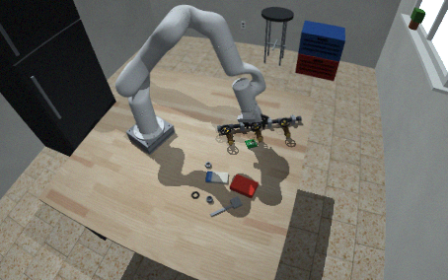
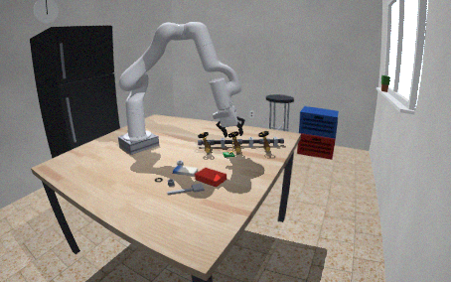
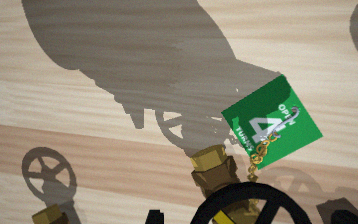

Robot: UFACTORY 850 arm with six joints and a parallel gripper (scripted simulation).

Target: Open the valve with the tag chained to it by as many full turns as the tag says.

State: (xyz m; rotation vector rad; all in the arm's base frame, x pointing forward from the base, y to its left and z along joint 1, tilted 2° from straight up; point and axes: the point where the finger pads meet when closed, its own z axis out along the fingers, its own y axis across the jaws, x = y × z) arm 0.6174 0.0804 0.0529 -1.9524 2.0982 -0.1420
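Observation:
Three brass valves stand on a grey pipe (image 1: pixel 271 123) (image 2: pixel 250 142) at the table's far right. The middle valve (image 1: pixel 257 129) (image 2: pixel 233 141) (image 3: pixel 212 167) has a black handwheel (image 3: pixel 245 188) and a green tag (image 1: pixel 251 144) (image 2: pixel 228 155) (image 3: pixel 272 127) chained to it. The tag reads "OPEN 4 TURNS" and hangs above the table. My gripper (image 1: pixel 253 124) (image 2: pixel 230 130) is open and hangs just above that handwheel, with a finger on each side. The left valve (image 1: pixel 227 131) (image 2: pixel 204 139) (image 3: pixel 45 215) and right valve (image 1: pixel 286 123) (image 2: pixel 264 139) stand apart from my fingers.
Nearer the front of the table lie a red box (image 1: pixel 244 185) (image 2: pixel 211 176), a blue-and-white block (image 1: pixel 216 176), a black washer (image 1: pixel 195 195), two small nuts and a grey scraper (image 1: pixel 227 206). The arm's base (image 1: pixel 150 135) is at the left. A stool and crates stand beyond the table.

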